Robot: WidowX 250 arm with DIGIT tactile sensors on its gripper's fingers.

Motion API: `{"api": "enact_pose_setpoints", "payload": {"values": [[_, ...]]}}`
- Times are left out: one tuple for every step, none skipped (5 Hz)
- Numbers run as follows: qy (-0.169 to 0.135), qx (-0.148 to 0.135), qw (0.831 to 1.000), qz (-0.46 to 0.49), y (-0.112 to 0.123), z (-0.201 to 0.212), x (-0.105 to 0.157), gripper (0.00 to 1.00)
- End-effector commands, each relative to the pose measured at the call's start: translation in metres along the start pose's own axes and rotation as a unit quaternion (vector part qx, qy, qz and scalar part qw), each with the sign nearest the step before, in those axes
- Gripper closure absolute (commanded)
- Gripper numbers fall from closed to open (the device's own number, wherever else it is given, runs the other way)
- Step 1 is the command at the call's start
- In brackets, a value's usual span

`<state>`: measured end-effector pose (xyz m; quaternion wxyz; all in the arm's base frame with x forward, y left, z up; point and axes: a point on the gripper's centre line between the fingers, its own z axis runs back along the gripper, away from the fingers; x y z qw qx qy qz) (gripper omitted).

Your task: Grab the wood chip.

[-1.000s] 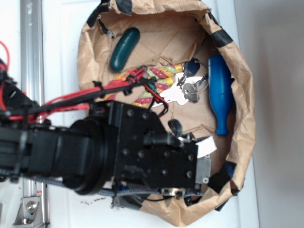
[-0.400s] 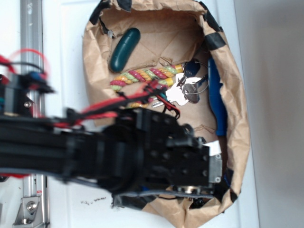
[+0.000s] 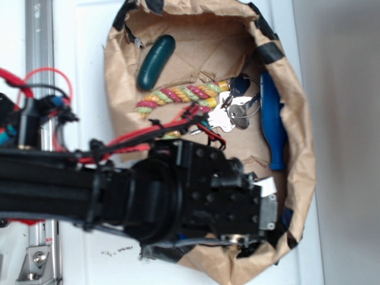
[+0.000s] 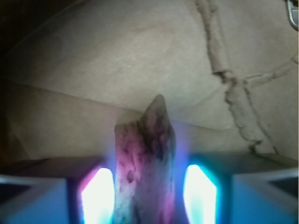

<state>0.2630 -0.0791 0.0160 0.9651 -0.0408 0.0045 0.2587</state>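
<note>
From the outside camera, my black arm reaches in from the left edge of the frame, and my gripper (image 3: 261, 205) sits low in the lower right of a crumpled brown paper bowl (image 3: 300, 148) patched with black tape (image 3: 270, 50). My own body hides whatever lies beneath it there.

My wrist camera looks straight down between my two fingers (image 4: 98, 196), which glow pink and blue at the bottom of the frame. The wood chip (image 4: 145, 163) stands between them, a pointed sliver with dark streaks, its tip aimed toward the middle of the frame. Both pads sit close to its sides, but my gripper is not yet closed around it. Behind the chip is creased brown paper, with a torn seam running down the upper right.

Elsewhere in the bowl, seen from outside: a dark green oval piece (image 3: 155, 61) at the upper left, a multicoloured rope (image 3: 178, 98) across the middle, a bunch of keys (image 3: 233, 110) just right of the rope, and a blue bottle-shaped toy (image 3: 272, 122) along the right wall.
</note>
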Motion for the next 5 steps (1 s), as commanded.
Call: {"api": "enact_pose_setpoints", "payload": {"values": [[-0.046,-0.009,0.999,-0.004,0.040,0.045,0.009,1.00],[-0.103,-0.012,0.994,-0.045,0.074,0.099,0.025,1.00],[-0.110,0.001,0.991,-0.078,0.075,0.142,0.041,1.00],[-0.119,0.051,0.983,-0.131,0.065,0.156,0.042,1.00],[-0.107,0.053,0.984,-0.132,0.063,0.155,0.046,1.00]]}}
